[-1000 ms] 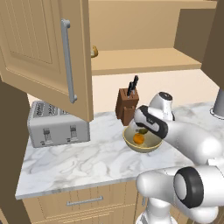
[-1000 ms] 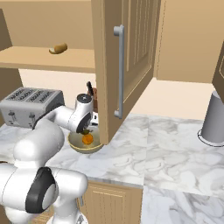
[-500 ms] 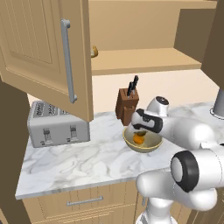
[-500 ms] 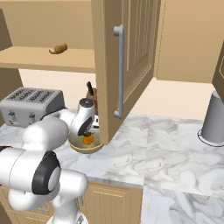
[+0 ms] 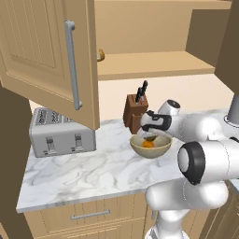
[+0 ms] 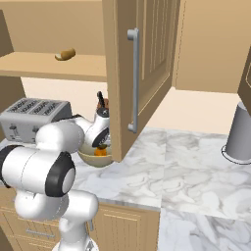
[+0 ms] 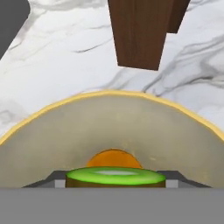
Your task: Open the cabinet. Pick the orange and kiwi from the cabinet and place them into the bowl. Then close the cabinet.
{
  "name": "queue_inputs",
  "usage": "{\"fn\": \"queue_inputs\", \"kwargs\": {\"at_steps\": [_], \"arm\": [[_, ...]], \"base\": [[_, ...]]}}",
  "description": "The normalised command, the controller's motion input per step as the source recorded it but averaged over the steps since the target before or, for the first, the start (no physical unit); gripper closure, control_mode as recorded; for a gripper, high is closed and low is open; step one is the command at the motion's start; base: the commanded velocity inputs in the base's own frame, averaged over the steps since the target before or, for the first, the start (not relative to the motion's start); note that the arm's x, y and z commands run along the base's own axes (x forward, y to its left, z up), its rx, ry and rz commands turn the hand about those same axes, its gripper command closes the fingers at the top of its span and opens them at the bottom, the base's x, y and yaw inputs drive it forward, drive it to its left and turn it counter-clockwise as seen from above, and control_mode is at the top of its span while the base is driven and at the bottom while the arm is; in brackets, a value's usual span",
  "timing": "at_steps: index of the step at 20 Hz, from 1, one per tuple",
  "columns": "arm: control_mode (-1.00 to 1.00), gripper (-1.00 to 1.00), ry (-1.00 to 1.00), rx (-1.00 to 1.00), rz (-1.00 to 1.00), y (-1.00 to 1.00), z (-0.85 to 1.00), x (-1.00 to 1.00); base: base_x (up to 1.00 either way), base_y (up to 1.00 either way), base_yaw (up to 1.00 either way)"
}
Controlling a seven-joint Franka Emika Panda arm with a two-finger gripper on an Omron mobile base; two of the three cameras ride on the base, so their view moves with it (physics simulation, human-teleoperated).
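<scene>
Marble counter [image 5: 93, 170]: gripper [image 7: 114, 183] is gripping the kiwi [image 7: 115, 176] above the bowl [image 7: 52, 131], the orange [image 7: 113, 158] is lying inside; releasing and shutting the cabinet [image 5: 51, 56] are remaining.

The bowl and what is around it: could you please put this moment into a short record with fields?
bowl: on the marble counter, in front of the knife block
orange: lying inside the bowl
kiwi: between the fingertips, over the bowl
gripper: shut on the kiwi
cabinet: doors open
toaster: left of the bowl
</scene>
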Motion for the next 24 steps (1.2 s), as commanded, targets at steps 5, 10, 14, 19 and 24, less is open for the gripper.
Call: {"fn": "queue_inputs", "kwargs": {"at_steps": [5, 10, 14, 19, 24], "arm": [[-1.0, -1.0, 0.0, 0.0, 0.05, 0.01, -0.22, -0.6], [-1.0, -1.0, 0.0, 0.0, 0.03, 0.0, 0.0, -0.8], [-1.0, -1.0, 0.0, 0.0, 0.0, 0.0, 0.16, -0.16], [-1.0, -1.0, -0.02, 0.0, 0.04, 0.01, 0.24, 0.26], [-1.0, -1.0, -0.02, 0.0, 0.04, -0.06, 0.63, 0.16]], "base": [[0.0, 0.0, 0.0], [0.0, 0.0, 0.0], [0.0, 0.0, 0.0], [0.0, 0.0, 0.0], [0.0, 0.0, 0.0]]}}
